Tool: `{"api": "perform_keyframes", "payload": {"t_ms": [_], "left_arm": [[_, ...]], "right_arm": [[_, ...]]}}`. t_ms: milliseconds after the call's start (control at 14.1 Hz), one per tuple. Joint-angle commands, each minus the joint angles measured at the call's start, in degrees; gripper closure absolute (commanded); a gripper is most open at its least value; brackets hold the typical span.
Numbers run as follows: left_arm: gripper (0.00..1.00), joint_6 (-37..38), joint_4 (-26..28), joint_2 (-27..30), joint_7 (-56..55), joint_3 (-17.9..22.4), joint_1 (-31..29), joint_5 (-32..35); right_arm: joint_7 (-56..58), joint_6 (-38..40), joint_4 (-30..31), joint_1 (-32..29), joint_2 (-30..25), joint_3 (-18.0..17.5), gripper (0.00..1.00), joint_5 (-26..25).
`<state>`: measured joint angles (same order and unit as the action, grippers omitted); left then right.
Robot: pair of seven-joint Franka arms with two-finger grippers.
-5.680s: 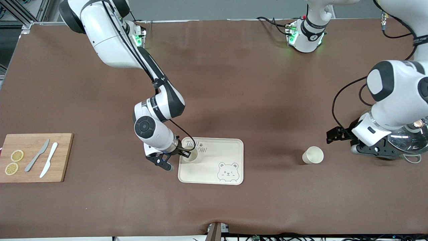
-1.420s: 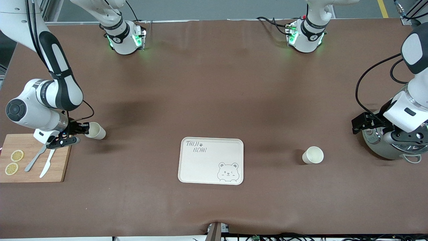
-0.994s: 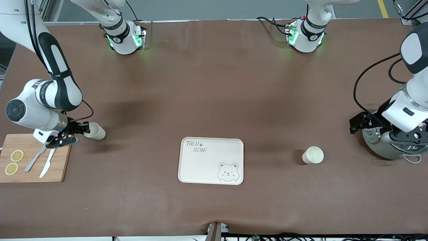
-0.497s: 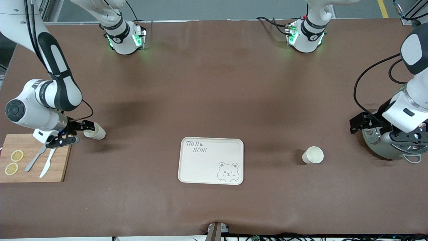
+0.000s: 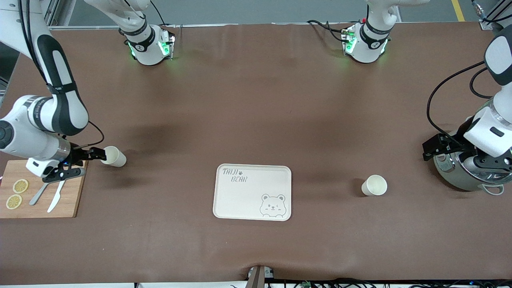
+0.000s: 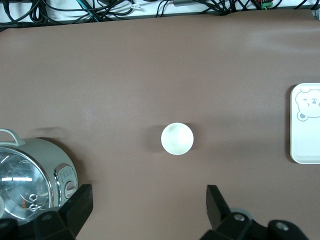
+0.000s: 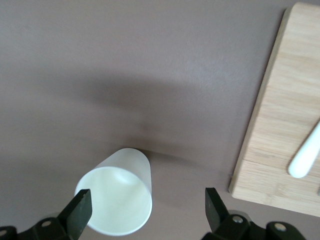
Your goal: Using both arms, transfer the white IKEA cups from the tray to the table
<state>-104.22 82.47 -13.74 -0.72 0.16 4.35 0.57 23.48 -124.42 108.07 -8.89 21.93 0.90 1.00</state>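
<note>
One white cup (image 5: 113, 156) stands upright on the brown table beside the wooden cutting board (image 5: 38, 188). My right gripper (image 5: 85, 162) is open just off this cup, letting it go. In the right wrist view the cup (image 7: 117, 200) shows close to one fingertip (image 7: 77, 210) of the gripper (image 7: 146, 210). The second white cup (image 5: 374, 185) stands toward the left arm's end of the table and also shows in the left wrist view (image 6: 177, 138). My left gripper (image 5: 434, 149) hangs open and empty over the steel pot (image 5: 464, 172), its jaws (image 6: 148, 202) wide apart.
A cream bear-printed tray (image 5: 253, 192) lies mid-table between the two cups, with its edge (image 6: 306, 122) in the left wrist view. The cutting board carries lemon slices (image 5: 17, 193), a grey knife (image 5: 44, 186) and a white knife (image 5: 58, 190). The pot's lid (image 6: 25, 175) sits close to the left gripper.
The right gripper has opened, released the cup onto the table and drawn back toward the cutting board. The left arm has risen.
</note>
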Motion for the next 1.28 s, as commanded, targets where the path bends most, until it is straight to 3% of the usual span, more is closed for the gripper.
{"api": "perform_keyframes", "payload": {"t_ms": [0,142,568,1207], "left_arm": [[0.00,0.95,-0.91,0.12,-0.42,-0.07,-0.04,0.14],[0.00,0.95,-0.91,0.20,-0.42,0.02,-0.13,0.14],[0.00,0.95,-0.91,0.12,-0.60,0.11,-0.31,0.05],[0.00,0.95,-0.91,0.12,-0.86,0.19,-0.39,-0.13]], "right_arm": [[0.17,11.08,-10.46,0.09,1.70,-0.81,0.00,-1.09],[0.17,18.48,-18.38,0.71,3.55,-0.81,0.00,-1.18],[-0.10,30.79,-31.41,5.18,3.39,-0.81,0.00,-3.27],[-1.41,37.14,-30.56,6.60,-6.35,-0.90,0.00,-3.99]]}}
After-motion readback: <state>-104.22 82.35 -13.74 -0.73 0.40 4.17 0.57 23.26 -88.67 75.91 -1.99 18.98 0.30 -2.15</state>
